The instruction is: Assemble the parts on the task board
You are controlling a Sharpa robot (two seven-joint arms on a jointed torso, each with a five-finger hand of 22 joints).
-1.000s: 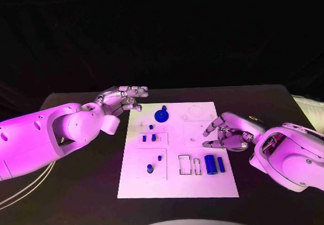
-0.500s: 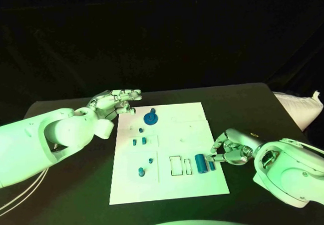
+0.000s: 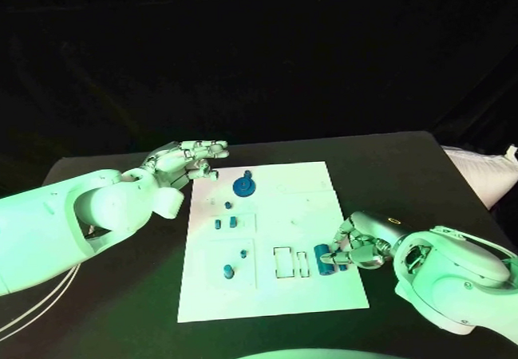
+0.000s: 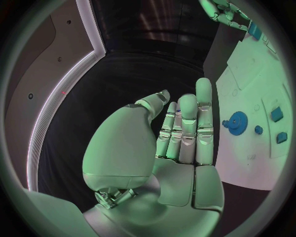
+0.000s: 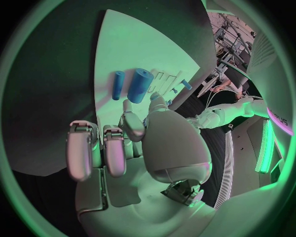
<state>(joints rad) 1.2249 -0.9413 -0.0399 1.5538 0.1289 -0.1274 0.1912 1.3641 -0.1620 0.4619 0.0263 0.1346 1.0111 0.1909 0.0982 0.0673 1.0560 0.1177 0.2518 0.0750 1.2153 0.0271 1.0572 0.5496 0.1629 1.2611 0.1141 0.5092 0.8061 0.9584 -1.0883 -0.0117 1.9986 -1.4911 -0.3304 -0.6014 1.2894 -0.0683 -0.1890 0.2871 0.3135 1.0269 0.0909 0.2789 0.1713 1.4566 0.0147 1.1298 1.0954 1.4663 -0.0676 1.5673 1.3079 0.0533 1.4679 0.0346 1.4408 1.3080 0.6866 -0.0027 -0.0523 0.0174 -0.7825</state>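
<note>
Right silver hand point(image 3: 356, 245) low over the near right edge of the flat white task board point(image 3: 276, 298); fingers point(image 5: 115, 148) loosely curled, gripping nothing, tips just beside two blue cylindrical parts point(image 3: 328, 257) lying side by side near that edge. Small blue pieces point(image 3: 228, 270) sit mid-board, left half. Blue gear-shaped part point(image 3: 244, 186) stands at the far end. Left silver hand point(image 3: 192, 159) off the far left corner, above the black bench point(image 3: 385, 162); fingers straight, close together, empty.
</note>
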